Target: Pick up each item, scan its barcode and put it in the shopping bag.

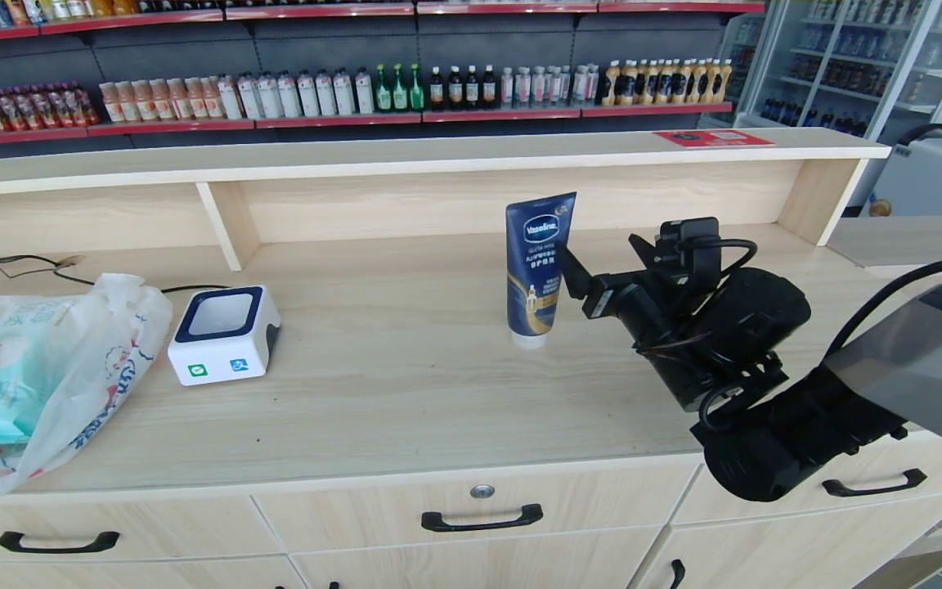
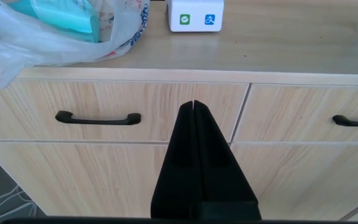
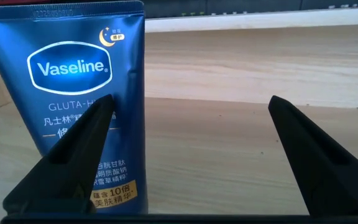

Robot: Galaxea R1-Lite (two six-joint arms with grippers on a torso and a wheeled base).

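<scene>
A dark blue lotion tube stands cap-down on the wooden counter, right of centre. My right gripper hovers just to its right, open and holding nothing. In the right wrist view the tube lies in line with one finger, not in the gap of the right gripper. A white scanner with a blue-rimmed window sits left of centre. The plastic shopping bag, with a teal pack inside, lies at the counter's left end. My left gripper is shut in front of the drawers below the counter.
A raised ledge with an upright divider runs along the counter's back. A black cable trails behind the bag. My right arm reaches in at the right. Drawers with black handles sit below the counter.
</scene>
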